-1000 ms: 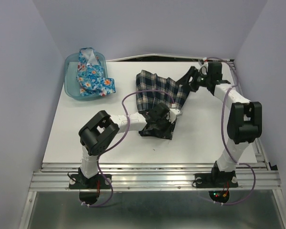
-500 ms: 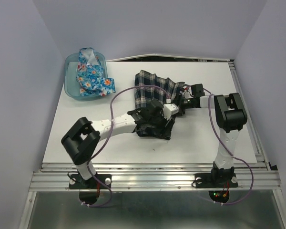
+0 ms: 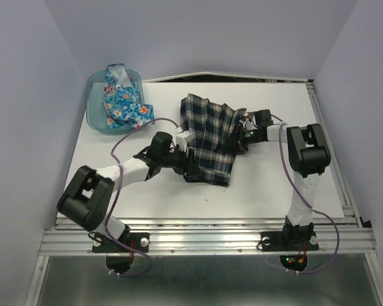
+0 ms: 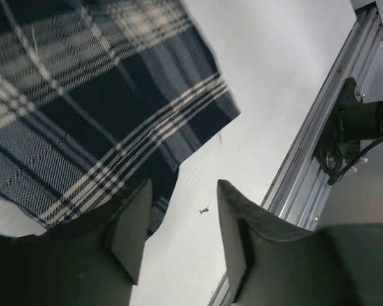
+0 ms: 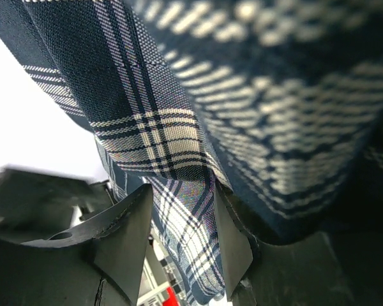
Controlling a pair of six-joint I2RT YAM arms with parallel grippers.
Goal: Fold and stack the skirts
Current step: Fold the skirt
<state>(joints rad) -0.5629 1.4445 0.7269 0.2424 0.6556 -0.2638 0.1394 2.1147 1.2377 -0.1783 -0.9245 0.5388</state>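
The plaid skirt [image 3: 210, 135] lies spread in the middle of the table. My left gripper [image 3: 190, 167] hovers at its near-left edge, open; in the left wrist view only bare table shows between the fingers [image 4: 182, 191], with the plaid skirt [image 4: 83, 95] just beyond the left finger. Over at the skirt's right edge, my right gripper [image 3: 240, 141] is part open at a fold of it. In the right wrist view that plaid fold [image 5: 185, 166] fills the gap between the fingers [image 5: 182, 197]. The floral skirt [image 3: 122, 102] lies bunched in the bin.
A translucent teal bin [image 3: 94, 118] stands at the table's back left corner. An aluminium rail [image 3: 210, 236] runs along the near edge, also seen in the left wrist view [image 4: 319, 134]. Purple cables loop off both arms.
My left gripper opened and drew back left off the plaid skirt, which now lies flatter. My right arm swung in from the back right and came down part open at the skirt's right edge.
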